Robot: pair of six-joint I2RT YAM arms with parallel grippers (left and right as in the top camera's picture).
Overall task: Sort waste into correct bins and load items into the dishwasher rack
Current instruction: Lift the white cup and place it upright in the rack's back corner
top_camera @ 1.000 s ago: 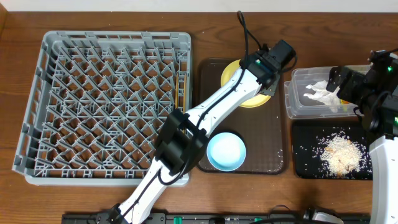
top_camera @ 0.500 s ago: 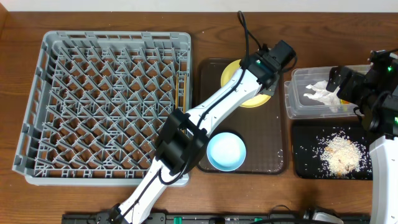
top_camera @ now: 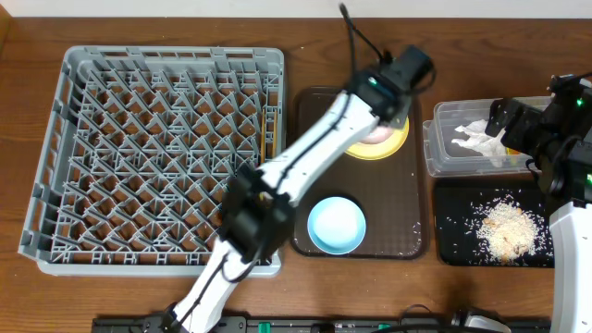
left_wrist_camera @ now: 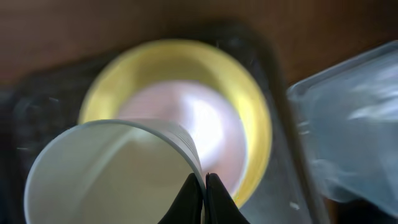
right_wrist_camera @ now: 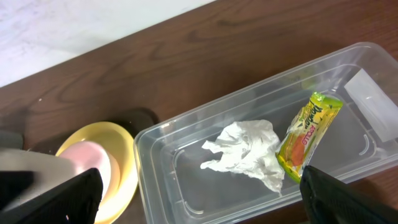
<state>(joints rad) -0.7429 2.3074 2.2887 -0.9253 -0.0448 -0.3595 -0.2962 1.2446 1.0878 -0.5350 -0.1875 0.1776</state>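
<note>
My left gripper (left_wrist_camera: 203,191) is clenched on the thin rim of the white cup (left_wrist_camera: 112,174), with both fingertips pinched together at the lip. The cup's mouth is turned toward my wrist camera. It hangs over the yellow plate (left_wrist_camera: 255,118), and the blurred view does not show whether the two touch. The plate sits at the far end of the brown tray (top_camera: 407,231). A pinkish round piece (right_wrist_camera: 93,158) lies in the plate's middle. The light blue bowl (top_camera: 336,225) rests upright near the tray's front edge, well apart from the plate.

My right gripper (right_wrist_camera: 200,186) is spread wide with nothing between its fingers. It hovers over the clear tub (right_wrist_camera: 149,162) by the table's (top_camera: 185,37) right edge. Inside that tub the crumpled paper napkin (right_wrist_camera: 245,152) lies near the middle. The snack wrapper (right_wrist_camera: 308,134) lies just beside it, toward the tub's end.

The black tub (top_camera: 449,199) stands just in front of the clear one, nearer the table's front edge. It holds a heap of rice scraps (top_camera: 504,229), with loose grains scattered around the heap.

The dishwasher rack (top_camera: 69,139) fills the table's left side, just beside the tray's left edge.
</note>
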